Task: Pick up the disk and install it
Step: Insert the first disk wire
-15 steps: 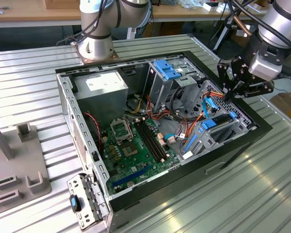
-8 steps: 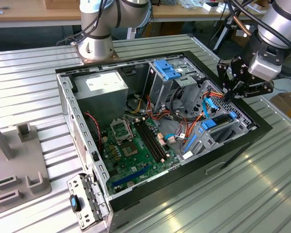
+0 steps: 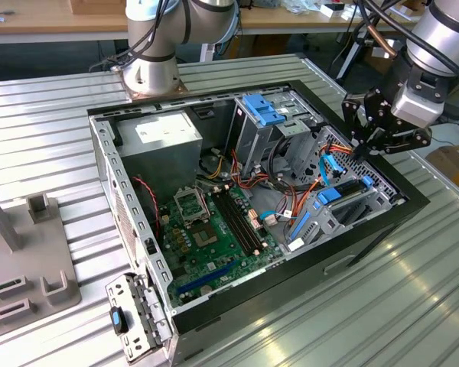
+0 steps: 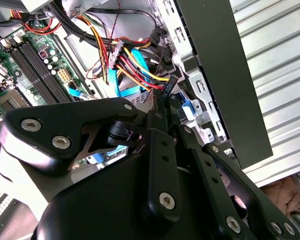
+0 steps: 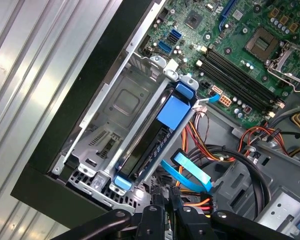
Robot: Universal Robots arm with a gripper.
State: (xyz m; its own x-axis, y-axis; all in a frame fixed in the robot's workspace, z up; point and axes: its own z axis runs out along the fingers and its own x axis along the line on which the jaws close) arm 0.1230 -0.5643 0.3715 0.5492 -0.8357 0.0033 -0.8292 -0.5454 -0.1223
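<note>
Black-fingered, hangs near the disk (image 5: 155, 140) in the corner bay (image 5: 115, 100) of the case (image 3: 237, 294), with fingers (image 4: 161, 145) together. Could snag nearby cables (image 4: 135, 62) if lowered.

Disk (image 5: 149, 146) — dark slab, blue carrier rail — on edge inside grey drive cage (image 5: 121, 102).

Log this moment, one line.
disk: upright in cage slot | gripper: at cables beside cage, off disk | install: disk looks seated

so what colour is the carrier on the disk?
Bright blue; the carrier shows best in the first wrist view.
</note>
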